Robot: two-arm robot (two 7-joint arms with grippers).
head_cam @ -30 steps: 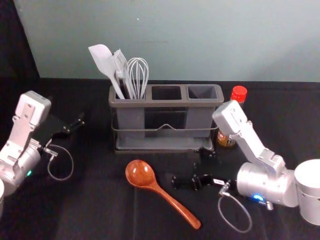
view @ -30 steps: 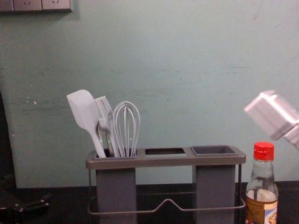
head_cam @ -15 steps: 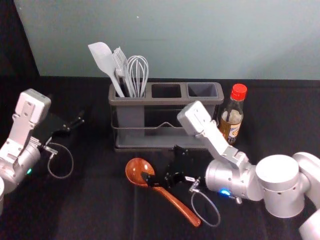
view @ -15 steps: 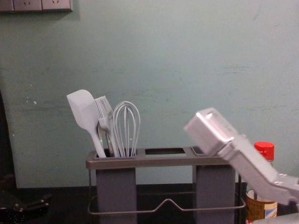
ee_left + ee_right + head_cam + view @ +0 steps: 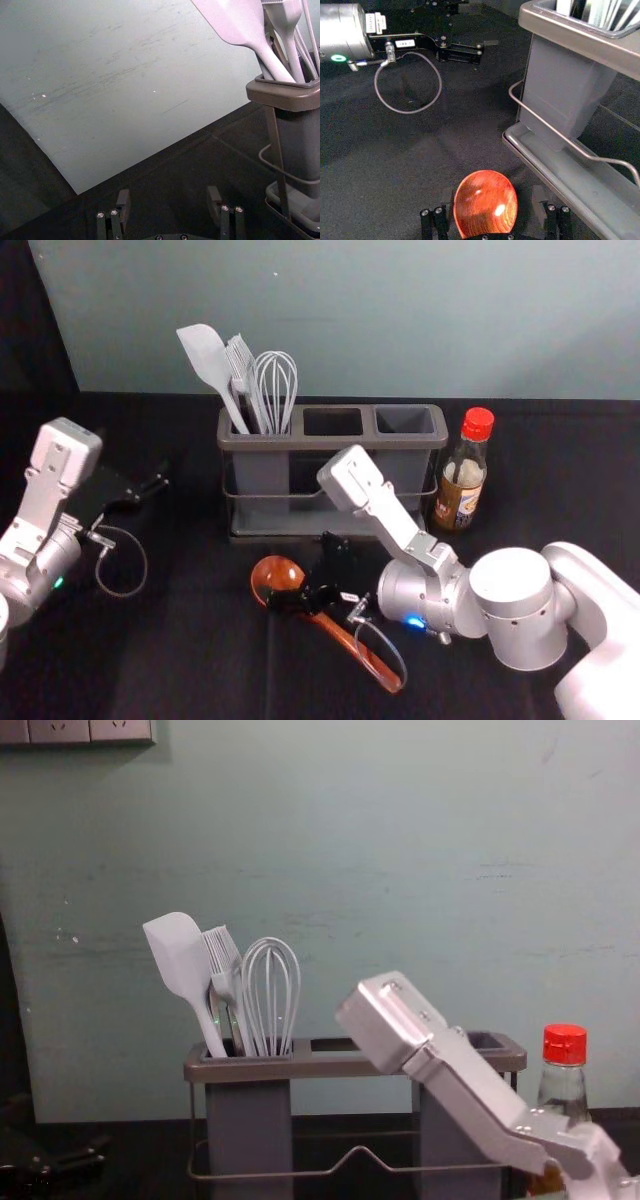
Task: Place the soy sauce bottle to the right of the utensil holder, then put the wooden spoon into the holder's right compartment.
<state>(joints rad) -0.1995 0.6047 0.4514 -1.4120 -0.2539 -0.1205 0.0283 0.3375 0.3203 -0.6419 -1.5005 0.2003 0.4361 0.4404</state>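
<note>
We see the right gripper (image 5: 300, 571), a black, hard-edged tool on a smooth silvery arm (image 5: 430, 585), low over the wooden spoon (image 5: 281, 572), in front of the utensil holder (image 5: 335, 443). Its 2 fingers (image 5: 540, 202) stand well apart, with the bowl between them in the right wrist view; it is unclenched, and we cannot tell whether either finger touches the wood.

The spoon lies on the black cloth (image 5: 215, 660), its glossy reddish-brown bowl round and streaked with fine grain, its long handle slanting toward us and to the right.

Just behind, the holder is boxy, with a rounded brownish-gray rim, 3 compartments, smooth gray cups and a thin wire rail (image 5: 357, 1151) bent to a peak mid-front. Its left compartment holds a flat white spatula (image 5: 178, 957), a bristled brush (image 5: 222, 952) and a whisk (image 5: 270, 982) of looped wires.

Right beside the holder, the soy sauce bottle (image 5: 463, 476) stands upright, clear glass narrowing to a ridged red cap (image 5: 565, 1044), with dark liquid and a printed label low down.

Left of the holder we find the left gripper (image 5: 158, 480) parked, its 2 fingers spread wide around nothing.

Behind everything rises a pale gray-green wall (image 5: 400, 330), faintly scuffed.
</note>
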